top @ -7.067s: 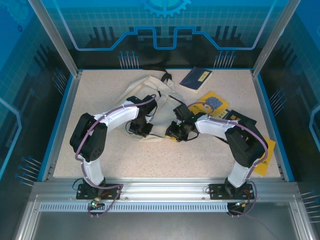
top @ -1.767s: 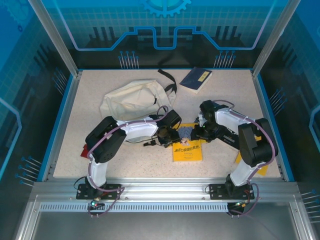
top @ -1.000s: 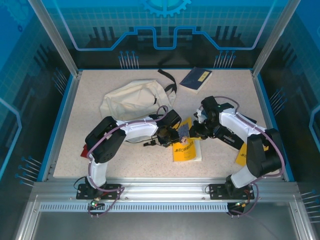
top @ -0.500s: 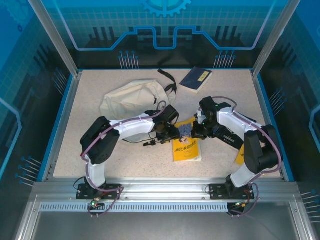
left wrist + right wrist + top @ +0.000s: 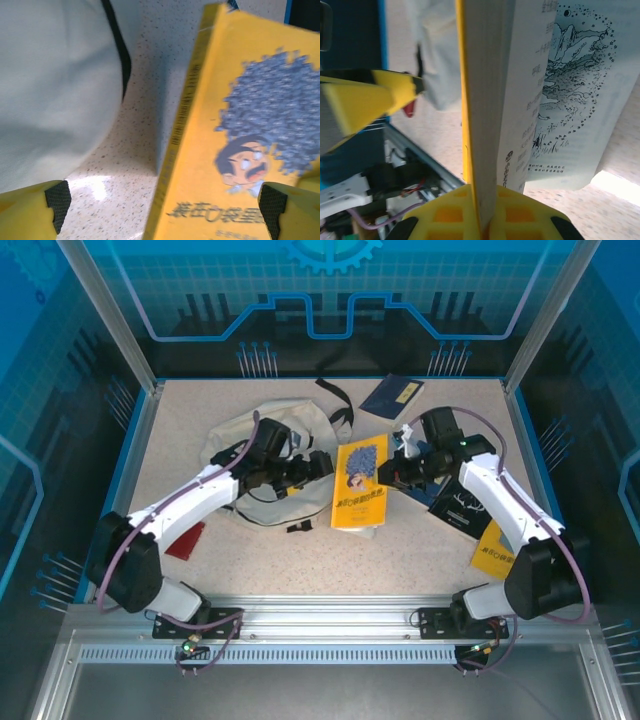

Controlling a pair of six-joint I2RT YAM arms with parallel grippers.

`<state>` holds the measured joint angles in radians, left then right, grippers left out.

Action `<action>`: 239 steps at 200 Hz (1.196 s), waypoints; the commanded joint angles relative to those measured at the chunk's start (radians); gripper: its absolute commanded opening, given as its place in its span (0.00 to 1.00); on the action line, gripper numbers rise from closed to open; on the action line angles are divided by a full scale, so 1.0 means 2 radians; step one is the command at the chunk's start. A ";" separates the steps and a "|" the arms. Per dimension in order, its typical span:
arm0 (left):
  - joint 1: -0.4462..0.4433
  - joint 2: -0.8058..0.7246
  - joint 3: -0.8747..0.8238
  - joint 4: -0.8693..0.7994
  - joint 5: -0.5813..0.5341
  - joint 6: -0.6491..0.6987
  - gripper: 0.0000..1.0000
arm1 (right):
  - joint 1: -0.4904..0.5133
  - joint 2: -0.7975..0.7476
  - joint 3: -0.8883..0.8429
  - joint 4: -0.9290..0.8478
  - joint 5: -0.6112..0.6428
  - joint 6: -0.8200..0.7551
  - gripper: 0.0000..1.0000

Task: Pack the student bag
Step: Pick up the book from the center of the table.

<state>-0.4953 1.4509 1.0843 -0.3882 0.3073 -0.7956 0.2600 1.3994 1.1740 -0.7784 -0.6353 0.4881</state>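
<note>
The student bag (image 5: 262, 445) lies slumped at the back left of the table, cream fabric with a black strap (image 5: 336, 400). A yellow book (image 5: 360, 485) with a cartoon face is lifted and tilted in mid-table; my right gripper (image 5: 390, 473) is shut on its right edge. In the right wrist view the jaws (image 5: 487, 210) clamp the cover and pages of the yellow book (image 5: 480, 100), and a printed page (image 5: 560, 100) curls away. My left gripper (image 5: 318, 466) stands open between bag and book. In the left wrist view, its pads (image 5: 57, 200) stand wide apart, framing the bag (image 5: 50, 90) and the book (image 5: 240, 150).
A dark blue book (image 5: 392, 398) lies at the back. A black book (image 5: 460, 505) and another yellow book (image 5: 500, 545) lie at the right under my right arm. A red flat item (image 5: 185, 540) and a small black piece (image 5: 297, 528) lie near the left arm.
The right gripper has raised the yellow book off the table and carried it back and tilted. The left arm has swung left and back, its gripper now beside the bag.
</note>
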 commanded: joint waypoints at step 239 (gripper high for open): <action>0.085 -0.029 -0.099 0.362 0.273 -0.176 0.27 | 0.010 0.054 0.072 0.086 -0.188 0.072 0.16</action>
<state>-0.3290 1.3933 0.8631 0.2367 0.8066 -1.1084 0.3012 1.5135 1.2873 -0.5797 -1.0210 0.6464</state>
